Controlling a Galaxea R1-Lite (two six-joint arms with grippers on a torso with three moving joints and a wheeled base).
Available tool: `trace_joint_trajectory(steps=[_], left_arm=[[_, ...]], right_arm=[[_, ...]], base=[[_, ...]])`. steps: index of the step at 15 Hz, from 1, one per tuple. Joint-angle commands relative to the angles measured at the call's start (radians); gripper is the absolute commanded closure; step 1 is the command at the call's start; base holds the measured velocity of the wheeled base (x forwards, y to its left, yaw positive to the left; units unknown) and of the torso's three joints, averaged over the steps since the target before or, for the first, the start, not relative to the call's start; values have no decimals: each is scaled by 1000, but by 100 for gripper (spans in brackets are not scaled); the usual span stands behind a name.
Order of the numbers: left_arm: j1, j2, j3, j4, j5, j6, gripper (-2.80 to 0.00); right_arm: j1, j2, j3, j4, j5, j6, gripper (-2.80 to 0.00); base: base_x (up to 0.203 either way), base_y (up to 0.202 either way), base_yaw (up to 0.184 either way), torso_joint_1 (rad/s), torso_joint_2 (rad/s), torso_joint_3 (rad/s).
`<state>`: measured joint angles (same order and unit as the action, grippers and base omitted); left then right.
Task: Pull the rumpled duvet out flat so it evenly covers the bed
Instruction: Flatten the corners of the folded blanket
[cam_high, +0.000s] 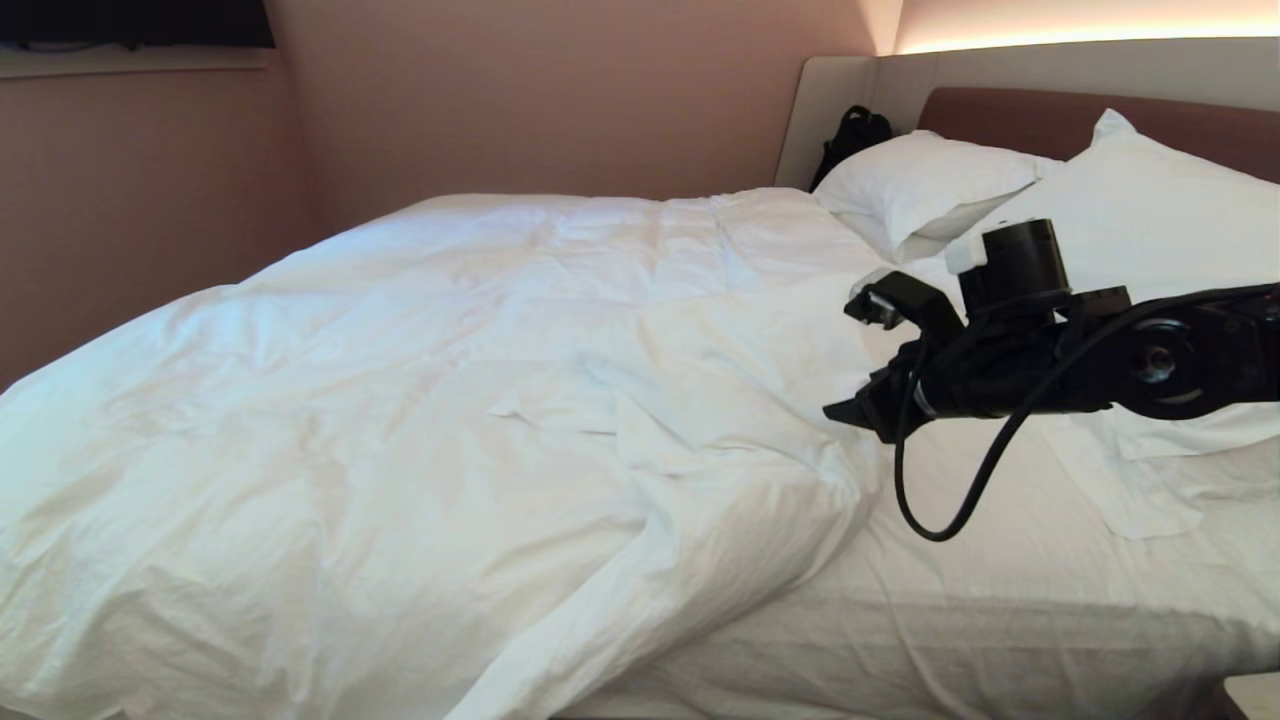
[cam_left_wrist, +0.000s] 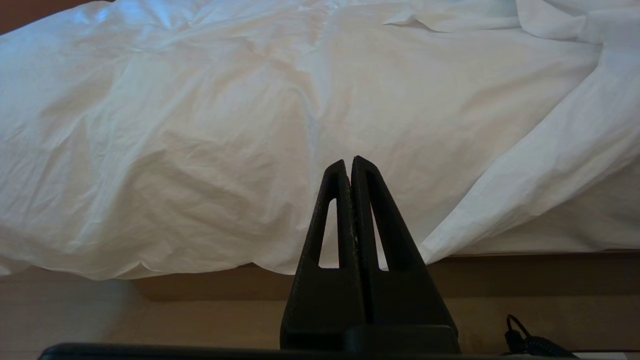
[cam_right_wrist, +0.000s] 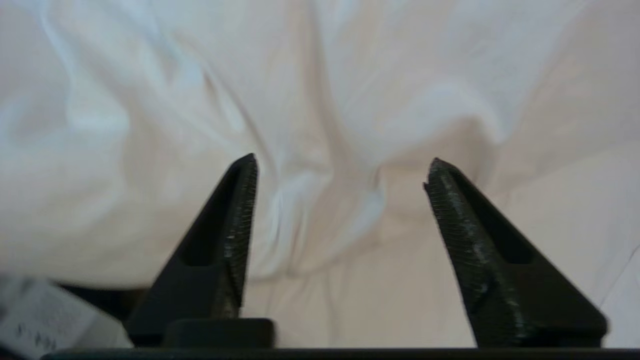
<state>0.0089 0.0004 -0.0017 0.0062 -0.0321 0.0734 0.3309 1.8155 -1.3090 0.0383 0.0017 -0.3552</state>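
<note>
My left gripper (cam_left_wrist: 350, 165) only shows up on its own wrist cam, fingers pressed together and holding nothing, parked low by the bed's (cam_high: 1000, 640) near side. My right gripper (cam_high: 862, 360) hangs over the duvet's (cam_high: 420, 420) folded-back edge with fingers spread wide and empty, though that cam is smeary. The duvet's still wrinkled, bunched leftward, with bare sheet showing near the pillows (cam_high: 1000, 200).

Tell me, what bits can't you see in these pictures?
- Foot of the bed: cut off by the head view's left edge.
- Sheet under the duvet: covered.
- Black bag: mostly behind a pillow.
- Right gripper, open: whether it touches the duvet; the wrist view is blurred.
- Left gripper, shut: outside the head view.
</note>
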Motion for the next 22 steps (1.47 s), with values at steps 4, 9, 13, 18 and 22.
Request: trace_joint_trajectory(steps=[4,9,13,18,22], left_arm=[[0,0,0,0,0,0,0],[0,0,0,0,0,0,0],[0,0,0,0,0,0,0],[0,0,0,0,0,0,0],[0,0,0,0,0,0,0]], right_arm=[[33,47,-91,-207,-2,246,0],[37,165,-170,-210,-6,291,0],[50,309,-281,-188,-26,344,0],[67,368,-445,61,-55,428,-280],[74,420,-608,269,-59,516,-280]], base=[[0,0,0,0,0,0],[0,0,0,0,0,0],[0,0,0,0,0,0],[0,0,0,0,0,0],[0,0,0,0,0,0]])
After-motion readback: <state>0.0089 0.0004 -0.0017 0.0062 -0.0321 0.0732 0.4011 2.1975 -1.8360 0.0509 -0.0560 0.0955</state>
